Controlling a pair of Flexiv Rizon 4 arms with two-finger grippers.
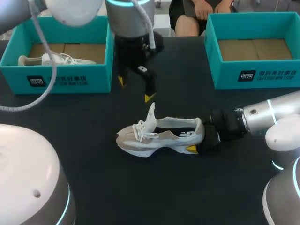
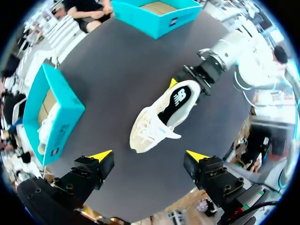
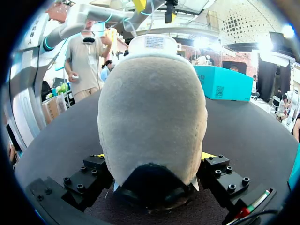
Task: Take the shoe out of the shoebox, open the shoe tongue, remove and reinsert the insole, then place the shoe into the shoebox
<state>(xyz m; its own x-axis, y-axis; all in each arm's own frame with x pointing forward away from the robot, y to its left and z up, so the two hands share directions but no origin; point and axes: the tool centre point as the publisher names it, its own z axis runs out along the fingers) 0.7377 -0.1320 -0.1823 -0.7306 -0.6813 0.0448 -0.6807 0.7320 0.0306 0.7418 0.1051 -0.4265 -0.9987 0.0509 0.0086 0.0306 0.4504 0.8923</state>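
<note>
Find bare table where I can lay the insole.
Bare table: robot-side of the shoe, and between it and the right shoebox. Crowded: the heel, held by the right gripper, and the tongue, under the left gripper.

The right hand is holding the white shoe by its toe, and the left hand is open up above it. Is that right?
Not quite. The right hand holds the white shoe by its heel, not its toe, as the head view shows. The left hand is open above it.
</note>
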